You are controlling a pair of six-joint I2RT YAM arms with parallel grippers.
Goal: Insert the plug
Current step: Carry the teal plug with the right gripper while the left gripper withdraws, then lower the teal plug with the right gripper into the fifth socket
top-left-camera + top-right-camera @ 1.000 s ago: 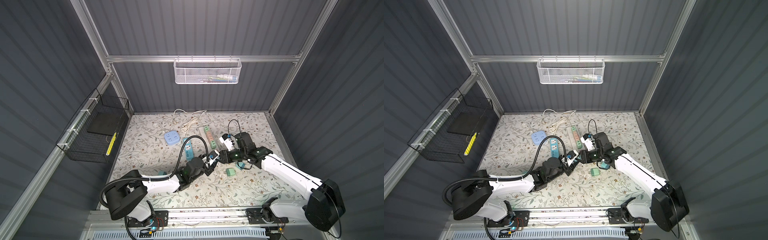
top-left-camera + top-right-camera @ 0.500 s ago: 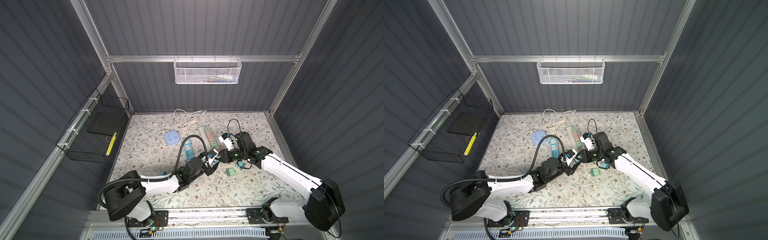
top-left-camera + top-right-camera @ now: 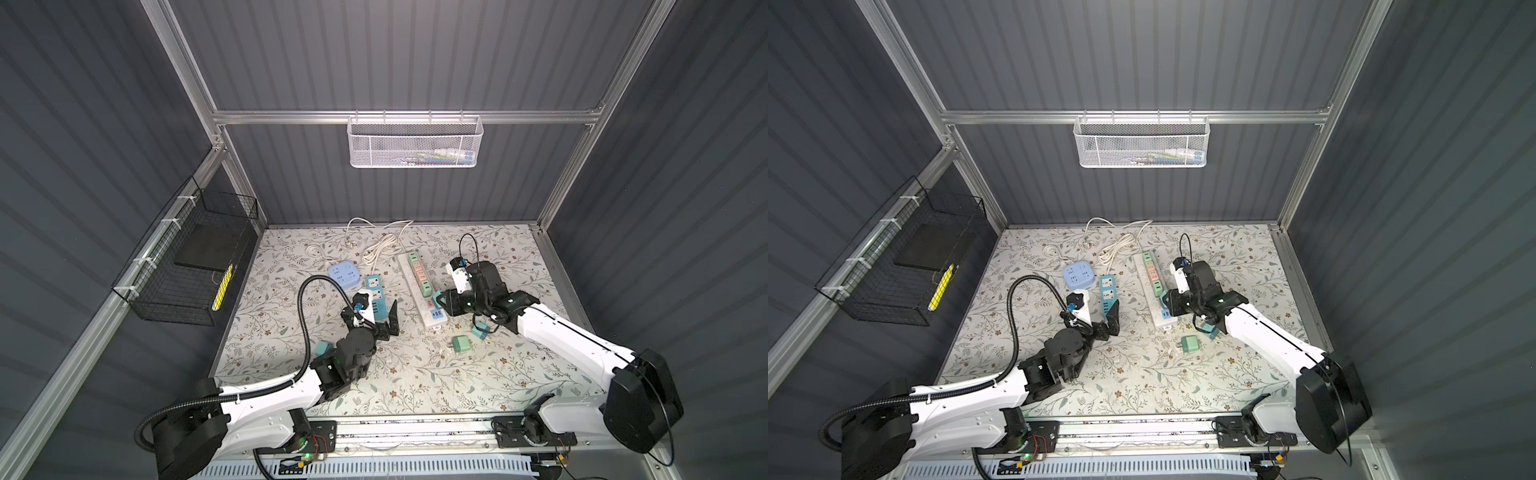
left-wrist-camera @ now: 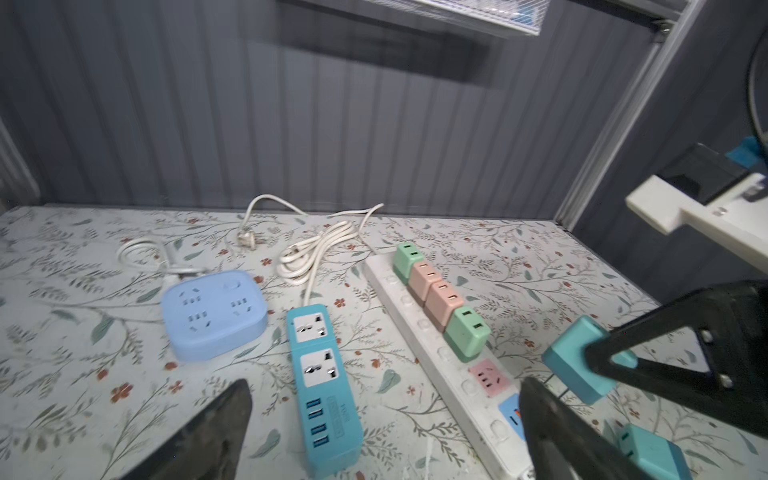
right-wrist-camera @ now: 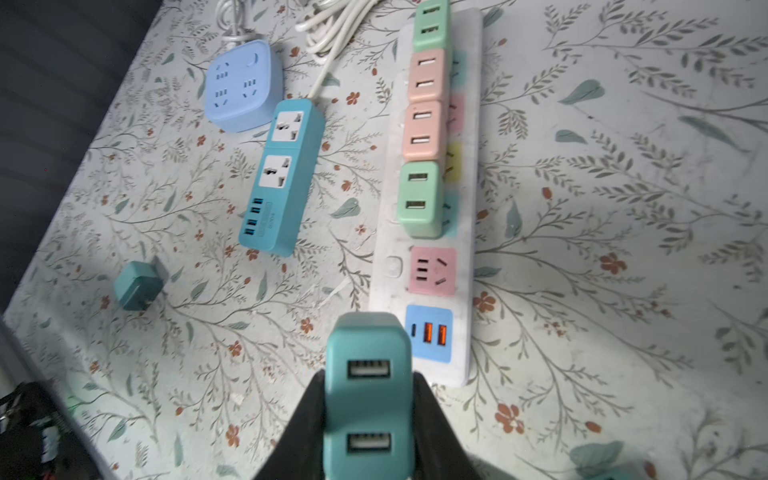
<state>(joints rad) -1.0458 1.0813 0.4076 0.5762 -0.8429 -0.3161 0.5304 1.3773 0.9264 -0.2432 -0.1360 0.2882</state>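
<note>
While the right jaws are squeezing shut on the teal plug (image 5: 368, 395), they are holding it close to one end of the white power strip (image 5: 388, 241). The strip is lying flat on the flowery desk (image 3: 415, 382).

In the right wrist view the plug is sitting right next to the blue USB panel (image 5: 428, 332) at that end. Its two USB holes are facing the camera. The pink socket (image 5: 433, 270) is lying bare just past the panel. In the left wrist view thin metal pins are poking out from under the plug, but I cannot tell if they are touching the strip.

Four other plugs (image 5: 424, 124), green, pink, pink and green, are sitting in a row in the strip.

The left jaws are standing wide open and holding nothing. Their black fingers (image 4: 216, 436) are pointing out nearly level over the desk. In the left wrist view the end of the blue-green power strip (image 4: 322, 386) is showing between them.

A light blue socket box (image 3: 343, 275) is lying just beside that strip. A loose green plug (image 3: 459, 344) and a second teal plug (image 3: 480, 332) are lying on the desk near the right arm.
</note>
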